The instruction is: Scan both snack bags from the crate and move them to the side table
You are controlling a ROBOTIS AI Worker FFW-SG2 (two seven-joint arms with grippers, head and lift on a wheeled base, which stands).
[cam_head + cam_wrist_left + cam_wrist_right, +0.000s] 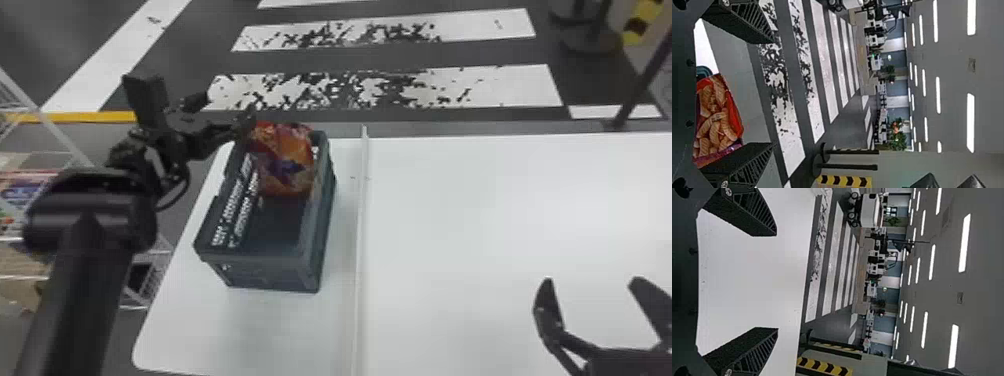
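- Head view: the red-orange snack bag (286,162) sits in the far end of the crate (270,272), its top poking above the rim.
- Left gripper (226,107) is beside it, fingers spread wide, not clamped on the bag; contact I can't tell.
- Crate stands on the white table (500,215), left of a raised strip (362,225).
- Right gripper (592,281), wide open and holding nothing, is over the table's near right.

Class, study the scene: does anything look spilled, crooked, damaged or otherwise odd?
Yes: beyond the crate, two white floor stripes look damaged, their paint broken up by ragged dark patches. No spill shows around the crate or the snack bag in it.
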